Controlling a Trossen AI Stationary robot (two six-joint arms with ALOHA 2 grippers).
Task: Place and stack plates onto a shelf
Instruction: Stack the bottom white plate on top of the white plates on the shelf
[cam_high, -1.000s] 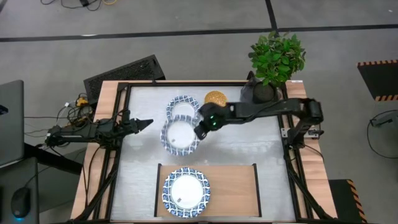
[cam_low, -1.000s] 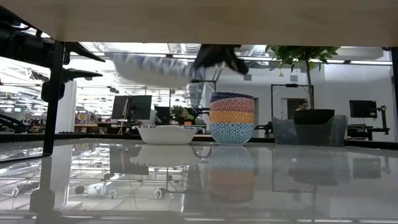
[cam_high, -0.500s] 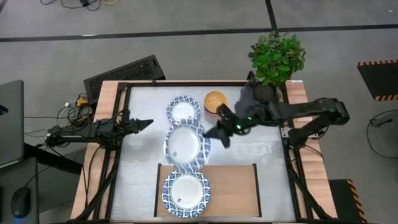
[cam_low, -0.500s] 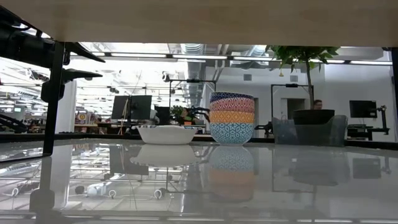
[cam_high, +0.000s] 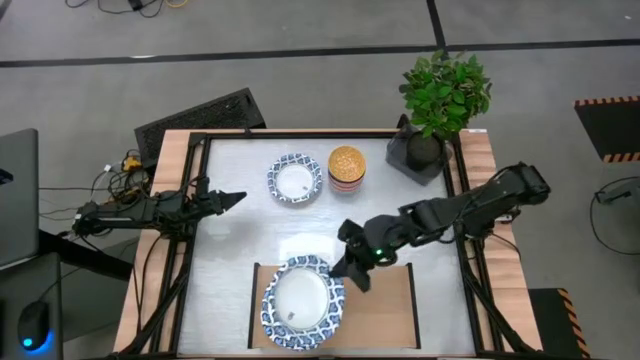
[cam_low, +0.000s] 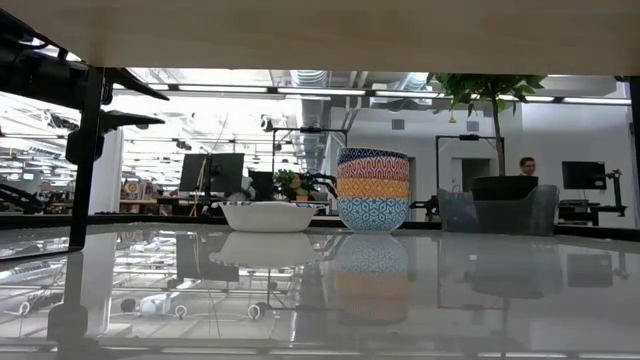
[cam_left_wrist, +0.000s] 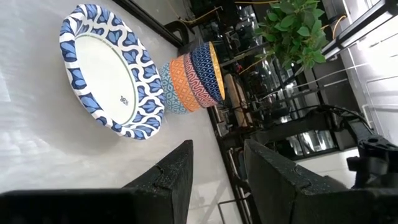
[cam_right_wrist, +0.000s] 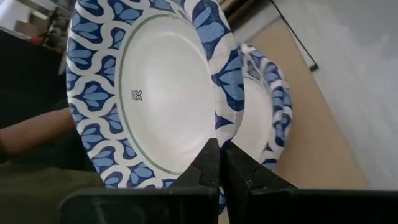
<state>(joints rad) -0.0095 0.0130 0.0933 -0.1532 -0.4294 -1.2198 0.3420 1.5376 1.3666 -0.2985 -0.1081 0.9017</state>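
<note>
My right gripper (cam_high: 346, 270) is shut on a blue-and-white rimmed plate (cam_high: 302, 303) and holds it over the left half of the light-wood shelf (cam_high: 380, 312). In the right wrist view a second matching plate (cam_right_wrist: 268, 109) lies on the shelf behind the held plate (cam_right_wrist: 149, 87); the high view hides most of it. A third plate (cam_high: 296, 180) rests flat on the table near the far edge, also seen as the plate (cam_left_wrist: 109, 71) in the left wrist view. My left gripper (cam_high: 238, 198) waits open at the table's left side, level. My right gripper pinches the plate's patterned rim (cam_right_wrist: 219, 127) between its two fingers, on the plate's right side. The fingers (cam_high: 352, 262) come from the table's right, slanting down. The plate sits tilted above the plate on the shelf; whether the two touch I cannot tell.
A stack of patterned bowls (cam_high: 346, 165) stands beside the far plate. A potted plant (cam_high: 440, 95) fills the far right corner. The shelf's right half (cam_high: 385, 300) is bare wood. Black frame rails (cam_high: 190, 260) run along the table's sides. A person (cam_low: 527, 168) shows in the room behind.
My right gripper has carried the plate from the middle of the table, just near of the far plate, toward the near edge and over the shelf. The plate now hangs over the plate lying on the shelf's left half. The gripper has stayed shut on it.
</note>
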